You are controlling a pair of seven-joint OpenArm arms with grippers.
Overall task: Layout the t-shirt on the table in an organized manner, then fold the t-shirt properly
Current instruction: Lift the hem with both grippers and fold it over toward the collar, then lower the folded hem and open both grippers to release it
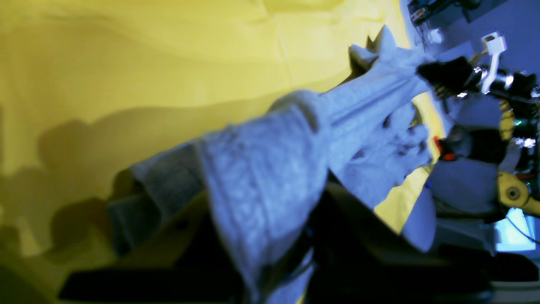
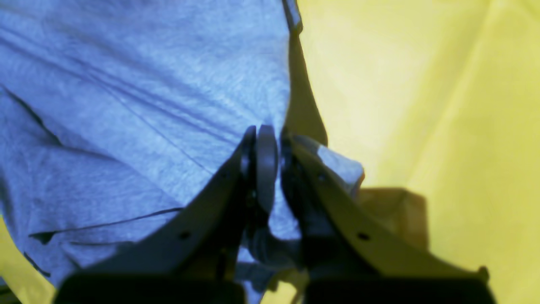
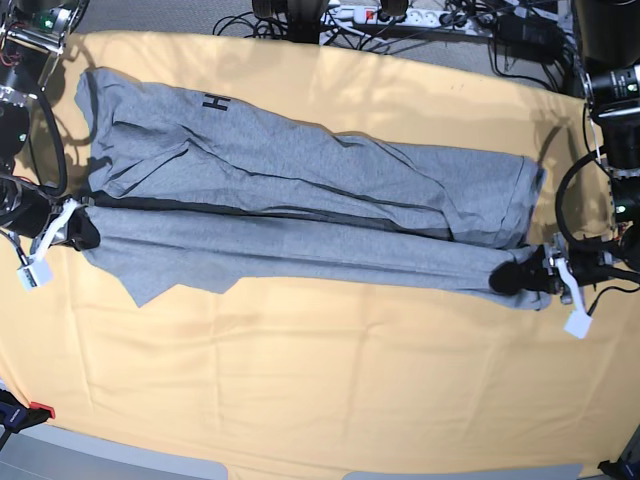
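Note:
The heather-grey t-shirt [image 3: 300, 200] is pulled into a long band across the yellow-orange table [image 3: 320, 390], with black lettering [image 3: 213, 101] showing near its far left. My left gripper [image 3: 515, 275] is shut on the shirt's right end. My right gripper [image 3: 85, 230] is shut on its left end. In the right wrist view, the right gripper [image 2: 268, 147] pinches a fold of t-shirt [image 2: 147, 105] well above the table [image 2: 422, 105]. The left wrist view shows the t-shirt [image 1: 261, 177] bunched over my left fingers and stretching taut to the right gripper [image 1: 447, 74].
Cables and a power strip [image 3: 390, 15] lie along the table's far edge. Arm hardware stands at the far left [image 3: 25, 60] and far right [image 3: 615, 110] corners. A small red-tipped object [image 3: 35, 410] sits off the near left corner.

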